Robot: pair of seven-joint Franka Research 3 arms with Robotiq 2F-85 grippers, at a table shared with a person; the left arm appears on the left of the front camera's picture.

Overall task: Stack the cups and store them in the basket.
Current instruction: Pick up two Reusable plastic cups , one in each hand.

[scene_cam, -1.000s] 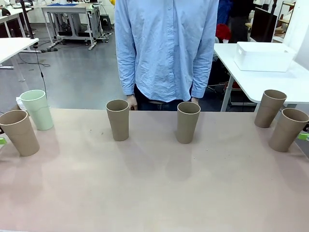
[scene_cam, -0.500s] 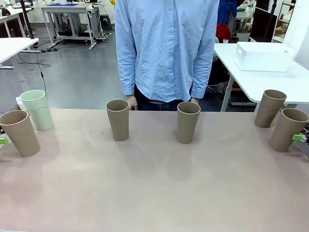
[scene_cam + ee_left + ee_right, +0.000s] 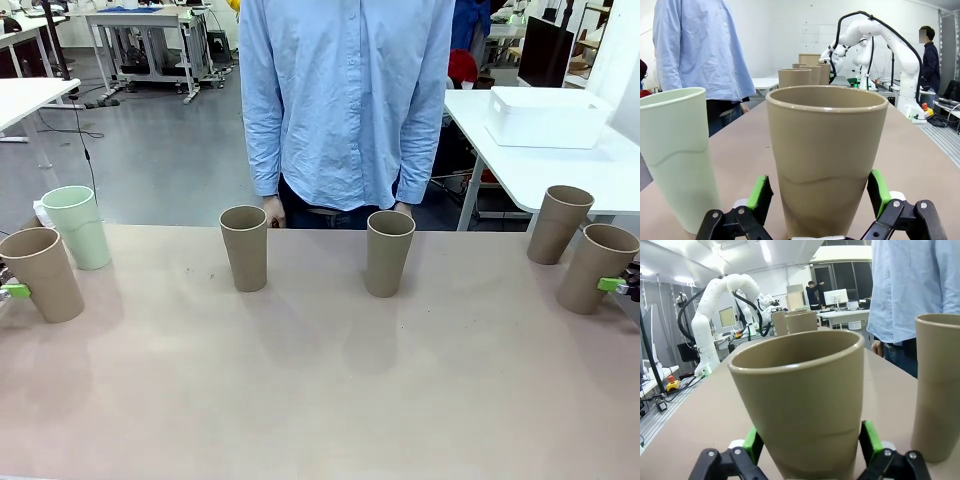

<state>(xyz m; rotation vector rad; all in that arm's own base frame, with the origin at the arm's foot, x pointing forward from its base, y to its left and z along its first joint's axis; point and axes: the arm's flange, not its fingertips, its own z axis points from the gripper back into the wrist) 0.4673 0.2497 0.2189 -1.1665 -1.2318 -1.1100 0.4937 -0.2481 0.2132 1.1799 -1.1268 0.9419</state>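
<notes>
With both arms low at the two ends of the table (image 3: 320,400), each of my claws brackets one cup. My left gripper (image 3: 818,182) is spread wide, not clenched. Its green pads (image 3: 759,192) flank the left-end brown cup (image 3: 826,135) about midway up its wall. There's a small gap on one side and the other is too close to call, so by my read nothing is grasped yet. Same at the other end: my right gripper (image 3: 812,439) is released, pads either side of the right-end brown cup (image 3: 800,400) at about mid-height. Key relation: each cup sits dead ahead between the fingers, upright, mouth up, long axis vertical and square to my reach, so closing squeezes the tapered wall sideways. The mint-green cup (image 3: 75,226) stands just beside the left-end cup, on the side of the person (image 3: 345,100). The second right cup (image 3: 558,223) stands just beside the right-end one, also on the far side. The mid-left brown cup (image 3: 244,248) and mid-right brown cup (image 3: 389,253) stand apart near the far edge, each nearer the arm on its own side. The white bin (image 3: 546,116), which I take for the basket, is off this table on a side table (image 3: 520,170) behind the right end, so my right arm is nearer it. Judgement: first grasp, no stacking done, all six cups single. Next calls for a gentle close. Risks are denting the wall or clipping the neighbour cup on the lift.
</notes>
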